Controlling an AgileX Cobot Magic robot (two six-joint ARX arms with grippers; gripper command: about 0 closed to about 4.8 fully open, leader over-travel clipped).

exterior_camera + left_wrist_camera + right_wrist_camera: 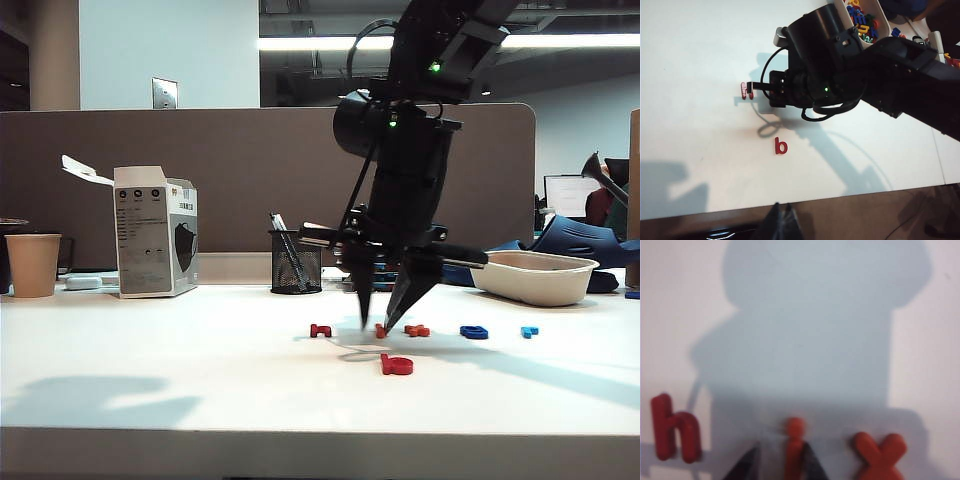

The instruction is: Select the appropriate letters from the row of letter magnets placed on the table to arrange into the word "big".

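The right claw (378, 322) points down at the bench (150, 340), its jaws partly open astride the orange "i" (794, 440), not clamped. Dark red "h" (671, 434) and orange-red "x" (879, 452) flank it; the red "b" (396, 365) lies nearer the bench's front edge. The left claw (779, 220) looks shut and empty.

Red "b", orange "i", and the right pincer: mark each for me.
Red "b" (781, 146): left wrist view, on its bowl.
Orange "i" (794, 447): right wrist view, on its stem.
Right pincer (382, 322): exterior view, midway between fingertips.
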